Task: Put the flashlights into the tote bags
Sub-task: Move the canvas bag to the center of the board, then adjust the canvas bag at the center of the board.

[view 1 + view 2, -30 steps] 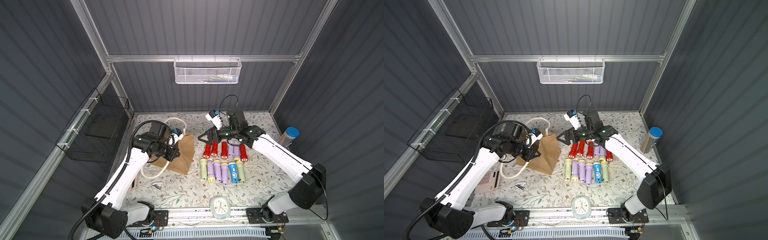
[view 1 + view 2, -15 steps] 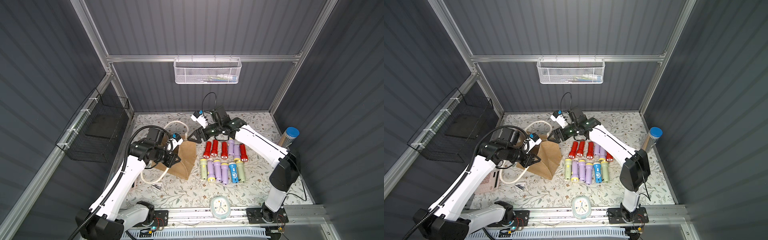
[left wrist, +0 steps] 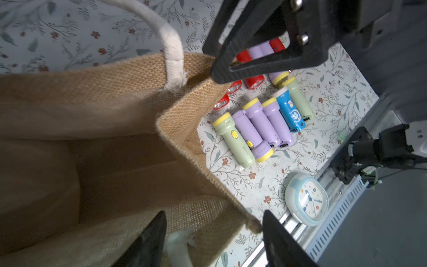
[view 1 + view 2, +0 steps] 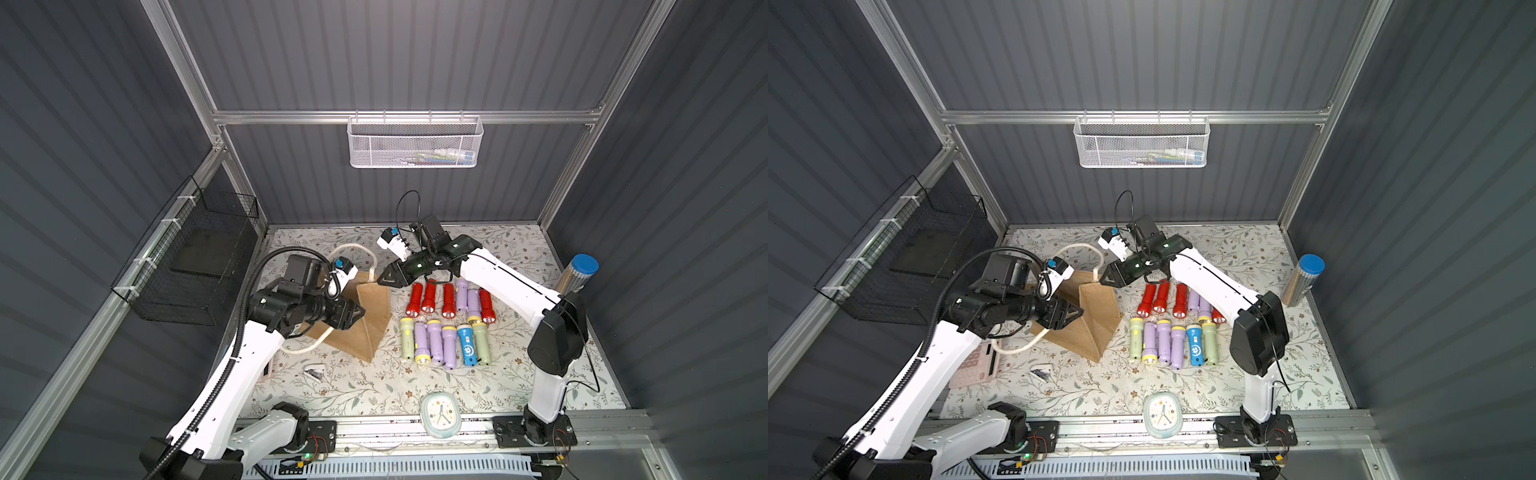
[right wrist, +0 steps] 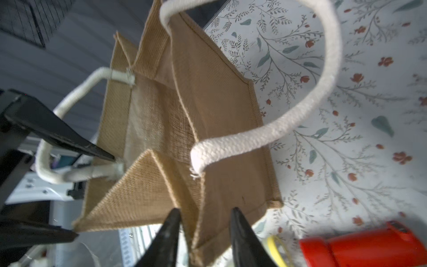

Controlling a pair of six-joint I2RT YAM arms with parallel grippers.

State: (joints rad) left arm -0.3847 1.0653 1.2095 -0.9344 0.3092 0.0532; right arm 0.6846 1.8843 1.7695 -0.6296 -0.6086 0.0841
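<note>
**Inspector:** Left gripper (image 3: 212,222), condition?

**Recorder:** Jaws wide apart, nothing clamped. They sit at the rim of the tote bag (image 3: 115,161) on the side nearest that arm. In the right wrist view, one fingertip is close to where a rope handle (image 5: 92,173) is stitched in. The other is by the bag's corner. Whether either touches the burlap cannot be told.

**Inspector:** Left arm's pose?

**Recorder:** In both top views it rises from the front rail and slants up over the table's left edge. The wrist is roughly level and the gripper points across the bag's open mouth.

**Inspector:** Right gripper (image 5: 205,212)?

**Recorder:** Jaws stand a narrow gap apart, one on each side of a folded corner edge of the bag. Whether they pinch the fabric cannot be told. In a top view the tips meet the bag's rear corner on the flashlight side (image 4: 380,280).

**Inspector:** Right arm's pose?

**Recorder:** The lower link stands upright from the front rail. The upper link reaches back and left above the flashlights (image 4: 449,345), and the gripper angles down towards the bag.

**Inspector:** Location of the task items?

**Recorder:** The bag stands mouth up on the floral table (image 4: 374,386), left of centre. The flashlights lie on the table just beside it in two rows. The red ones are mostly in the rear row. The green, lavender and one blue flashlight (image 4: 467,345) are in the front row.
</note>
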